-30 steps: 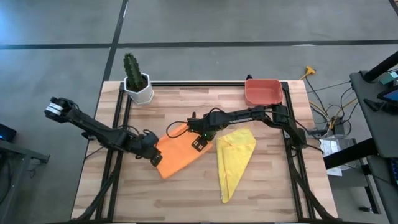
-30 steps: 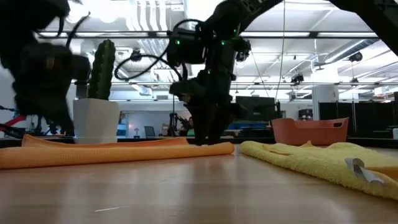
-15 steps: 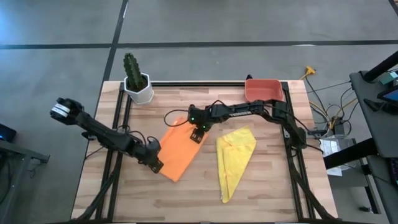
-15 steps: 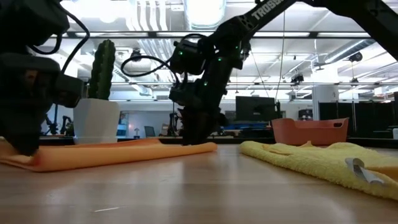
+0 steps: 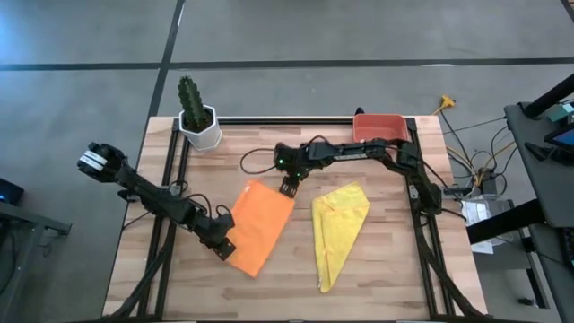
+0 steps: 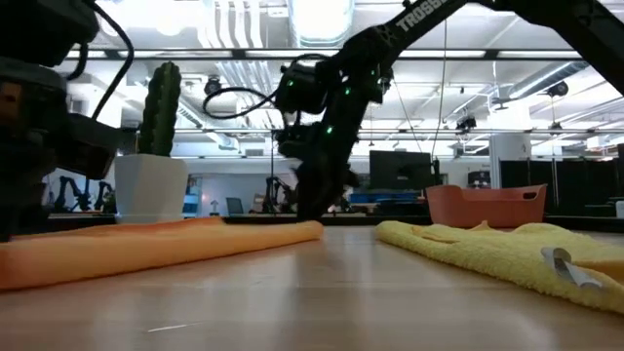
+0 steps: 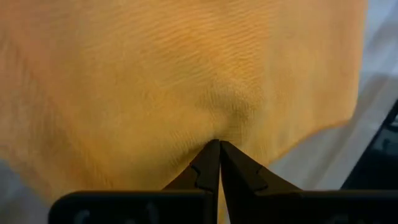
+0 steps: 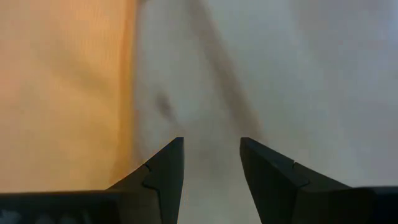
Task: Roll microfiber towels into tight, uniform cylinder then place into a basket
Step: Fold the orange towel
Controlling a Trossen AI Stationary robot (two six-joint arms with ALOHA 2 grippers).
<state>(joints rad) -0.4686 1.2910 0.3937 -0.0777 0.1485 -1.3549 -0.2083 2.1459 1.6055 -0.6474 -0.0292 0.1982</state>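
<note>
The orange towel lies flat on the table, left of centre. My left gripper is shut on its left corner. My right gripper is open and empty just above the table, at the towel's far right corner; in its wrist view the fingers straddle bare wood beside the orange edge. The yellow towel lies folded in a long wedge on the table to the right. The salmon-red basket stands at the far right edge. My left gripper pinches the orange towel between its two shut fingers at the left corner, where the cloth puckers at the fingertips. The fingers come low from the table's left side. The towel lies on the table; one layer or several, I cannot tell.
A white pot with a green cactus stands at the far left corner. Bare wood lies along the near edge and between the two towels. A black frame borders the table's far edge.
My left gripper has gone toward the table's near edge, dragging the orange towel's left corner with it; the towel has slid nearer and spread out flatter. My right gripper has gone toward the far edge, off the towel's right part to its far corner.
</note>
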